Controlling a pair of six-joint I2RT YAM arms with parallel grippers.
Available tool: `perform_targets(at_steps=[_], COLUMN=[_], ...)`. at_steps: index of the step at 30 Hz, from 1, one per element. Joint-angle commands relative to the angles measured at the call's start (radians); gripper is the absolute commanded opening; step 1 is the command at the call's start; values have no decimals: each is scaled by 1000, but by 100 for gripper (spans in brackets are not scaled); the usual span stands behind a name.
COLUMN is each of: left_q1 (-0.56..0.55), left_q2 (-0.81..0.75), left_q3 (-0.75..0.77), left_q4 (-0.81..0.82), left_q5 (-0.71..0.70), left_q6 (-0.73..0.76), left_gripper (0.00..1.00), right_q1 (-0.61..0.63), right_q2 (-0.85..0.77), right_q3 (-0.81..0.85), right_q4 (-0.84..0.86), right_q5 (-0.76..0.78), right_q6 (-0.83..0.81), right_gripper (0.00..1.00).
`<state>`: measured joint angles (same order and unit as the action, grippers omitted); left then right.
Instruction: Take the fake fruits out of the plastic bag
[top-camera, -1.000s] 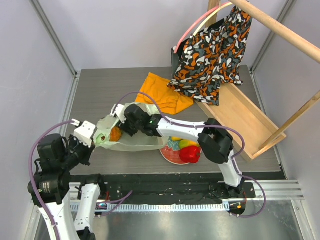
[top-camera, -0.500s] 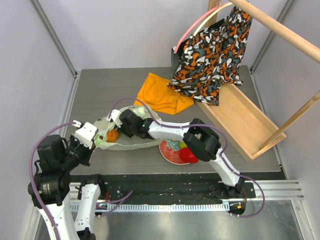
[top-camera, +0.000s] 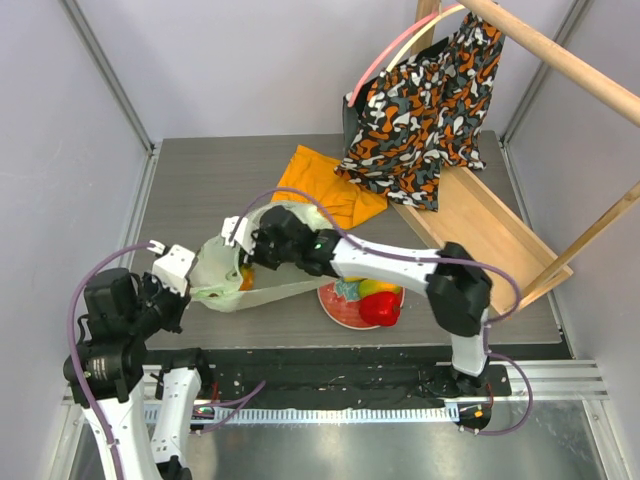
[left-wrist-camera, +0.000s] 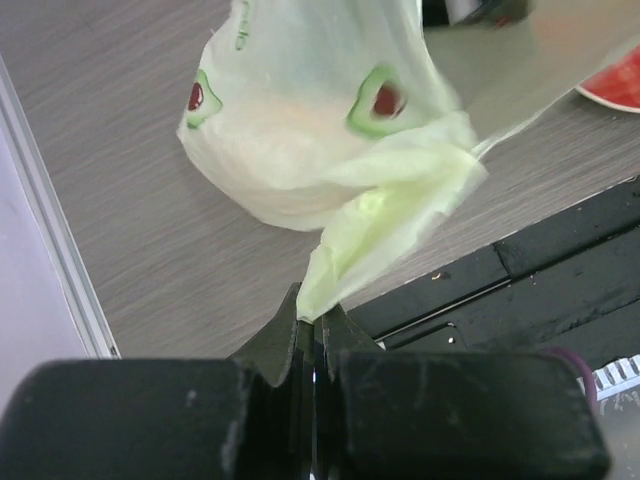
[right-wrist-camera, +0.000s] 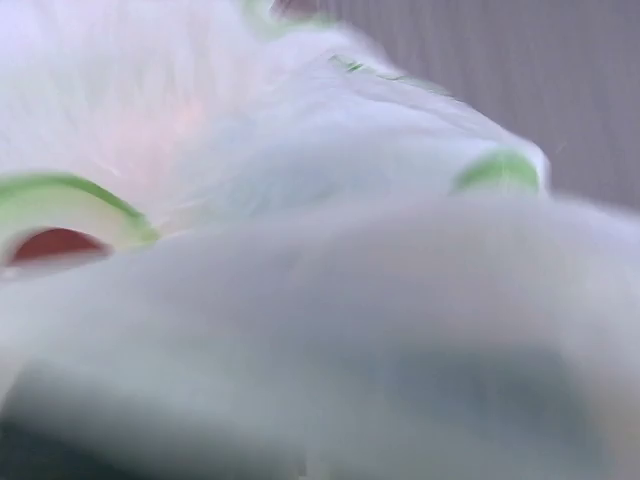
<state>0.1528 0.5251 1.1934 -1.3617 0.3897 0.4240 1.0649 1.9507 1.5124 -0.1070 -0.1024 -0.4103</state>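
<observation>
Over the last 1 second the plastic bag (top-camera: 262, 268) has stayed held up in a hump between the grippers, only pulled a little higher, and the right arm has swung its elbow in and back out while its wrist stayed at the bag's top. The left gripper (left-wrist-camera: 312, 318) has barely shifted; its jaws are pressed together on a twisted corner of the pale-green film, anchoring the near-left end. The right gripper (top-camera: 254, 248) sits against the bag's upper side. Its wrist view shows only blurred plastic and no fingers, so whether its jaws are spread or pinching the film cannot be told. The orange fruit (top-camera: 243, 283), which showed plainly at the bag's left end 1 second ago, is now only a small patch low in the bag, and it glows faintly through the film in the left wrist view. At least 3 fake fruits already rest on the plate (top-camera: 335, 312) just right of the bag, including a red pepper (top-camera: 380, 310). The lifting likely means the film is being raised to free or tip out what is left, so the task seems well along but not done, with at least 1 piece still inside.
</observation>
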Motion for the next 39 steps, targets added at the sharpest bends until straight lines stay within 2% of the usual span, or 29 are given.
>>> perform_targets(at_steps=[1,14,19,25,31,39], left_q1=[4,4,4,4,4,2], left_q2=[-4,93,153,220,251,279], left_q3=[-26,-12,-31,-57,-68,-75], left_q4=[-19,216,273,314,326,332], left_q5=[-78,-184,-250,-241,-253,-246], left_q6=[-42,-163,-209,-240,-240,-249], left_gripper=[0,0,0,0,0,0], right_q1=[9,9,7,7,-6,-57], right_q2=[-196,-357,-438,-559,-602,-619], right_q3=[-7,-11,-9,-70,-64,-63], right_q4=[10,-97,-122,15,96,234], right_q5=[-92,-97,-181,-289,-284,-304], right_q6=[-65,-98,-70,45,97,301], right_gripper=[1,1,1,1,1,1])
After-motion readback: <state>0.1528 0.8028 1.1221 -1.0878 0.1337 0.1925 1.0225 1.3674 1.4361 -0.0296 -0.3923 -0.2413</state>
